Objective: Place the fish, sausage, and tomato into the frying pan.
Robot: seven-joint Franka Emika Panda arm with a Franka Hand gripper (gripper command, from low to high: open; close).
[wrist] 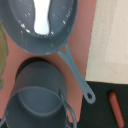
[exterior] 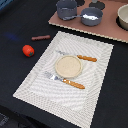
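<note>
The white fish point(wrist: 42, 19) lies inside the blue-grey frying pan point(wrist: 20, 35), whose long thin handle point(wrist: 76, 72) runs out past the pot. In the exterior view the frying pan point(exterior: 91, 20) stands on the brown board at the back, with a pale patch inside it. The reddish-brown sausage point(exterior: 41, 37) lies on the dark table at the exterior view's left; it also shows in the wrist view point(wrist: 116, 109). The red-orange tomato point(exterior: 28, 50) sits on the table nearer than the sausage. No fingers show in either view.
A deeper grey pot point(exterior: 66, 8) point(wrist: 37, 100) stands beside the pan on the brown board point(exterior: 107, 27). A beige bowl point(exterior: 123, 16) is at the back right. A striped placemat point(exterior: 45, 80) carries a tan plate point(exterior: 68, 66) and orange-handled cutlery point(exterior: 75, 83).
</note>
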